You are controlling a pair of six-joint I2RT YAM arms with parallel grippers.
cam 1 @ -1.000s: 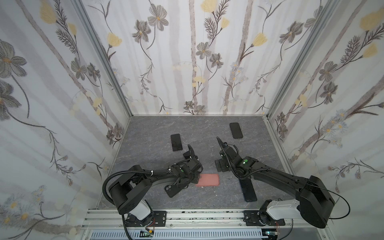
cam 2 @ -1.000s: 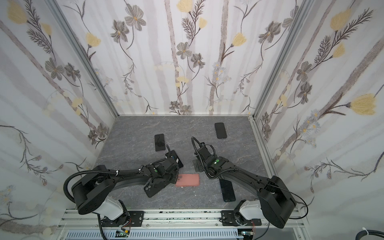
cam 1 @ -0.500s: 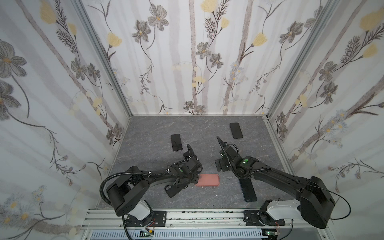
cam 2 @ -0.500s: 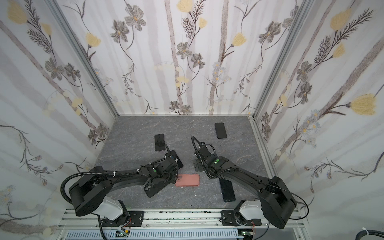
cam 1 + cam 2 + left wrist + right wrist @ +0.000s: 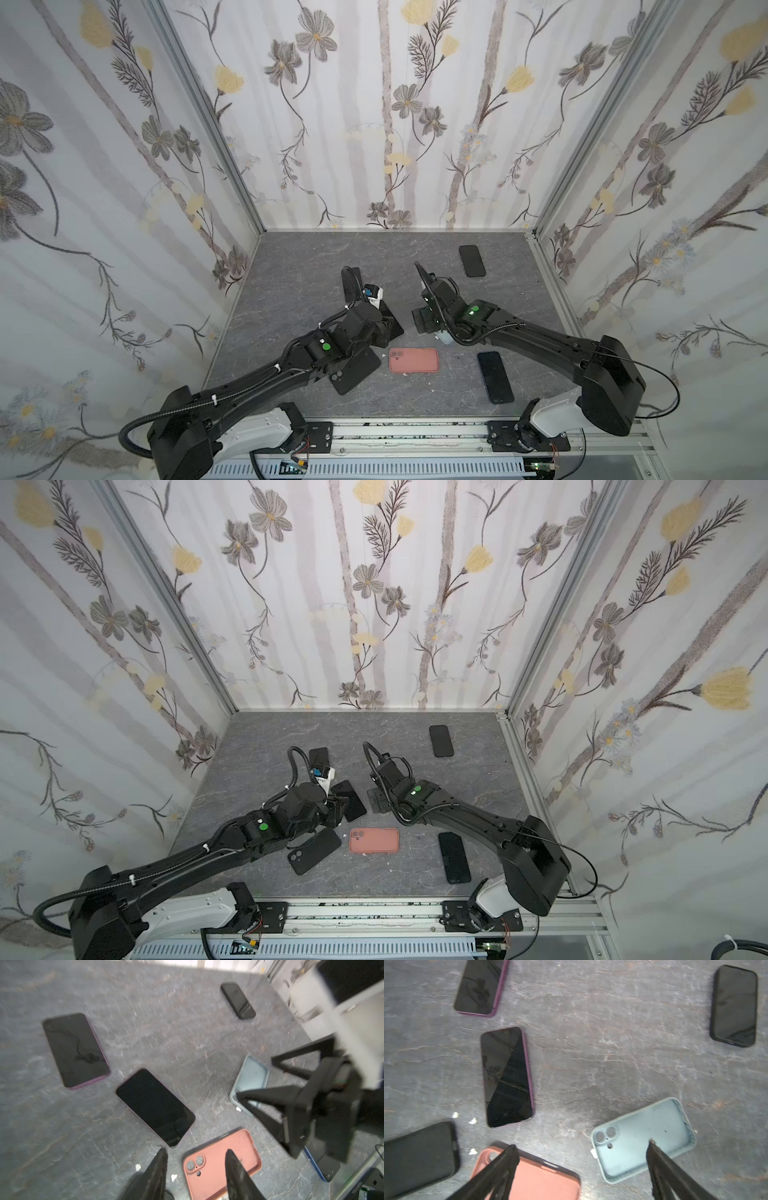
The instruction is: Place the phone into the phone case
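We stretch both arms forward and low, wrists near each other; our left gripper (image 5: 196, 1150) stands partly parted, our right gripper (image 5: 581, 1143) parted wide.

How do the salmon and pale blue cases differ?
The salmon case lies in the open in both top views; pale blue case sits mostly hidden under the right arm. The salmon case is nearer the front, pale blue case farther back. Both lie empty, open side up.

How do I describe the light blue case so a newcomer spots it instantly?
On the grey stone-look tabletop, look under the right arm's fingers. The light blue case lies there empty, hollow side up. It is the only pale blue item: the salmon case beside it is pinkish, the phones dark.
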